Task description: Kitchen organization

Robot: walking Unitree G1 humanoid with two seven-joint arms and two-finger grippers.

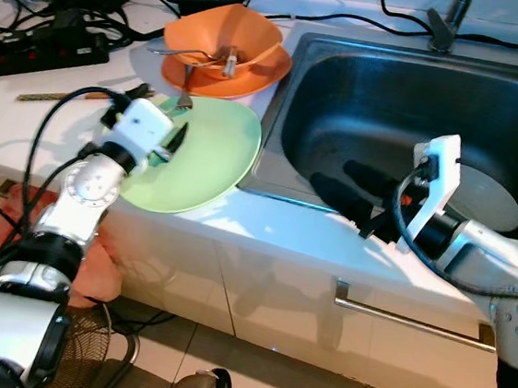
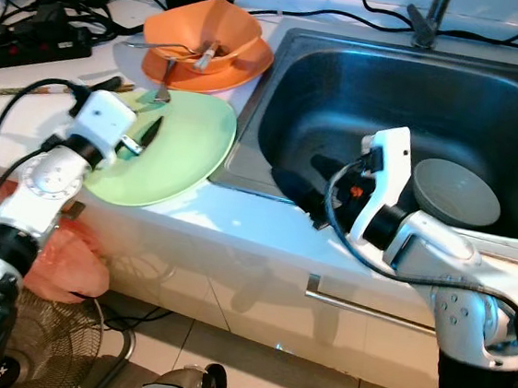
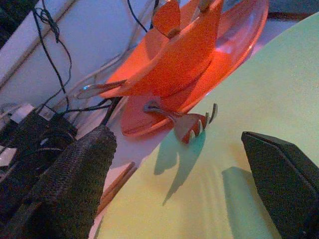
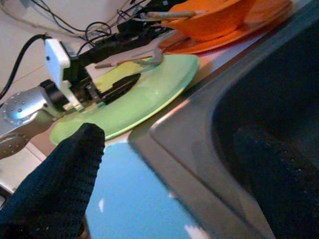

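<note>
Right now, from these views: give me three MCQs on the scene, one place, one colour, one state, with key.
1. Where does the grey bowl sit?
A. in the sink
B. on the green plate
C. on the floor

2. What colour is the bowl that holds cutlery?
A. blue
B. orange
C. white

3. How are the left gripper's fingers?
A. shut on a fork
B. shut on a cable
C. open over the green plate

Key: 1 A, it rests on the bottom of the sink. 2 B, the orange bowl sits on an orange plate. 3 C, the left gripper has its fingers apart above the green plate.
</note>
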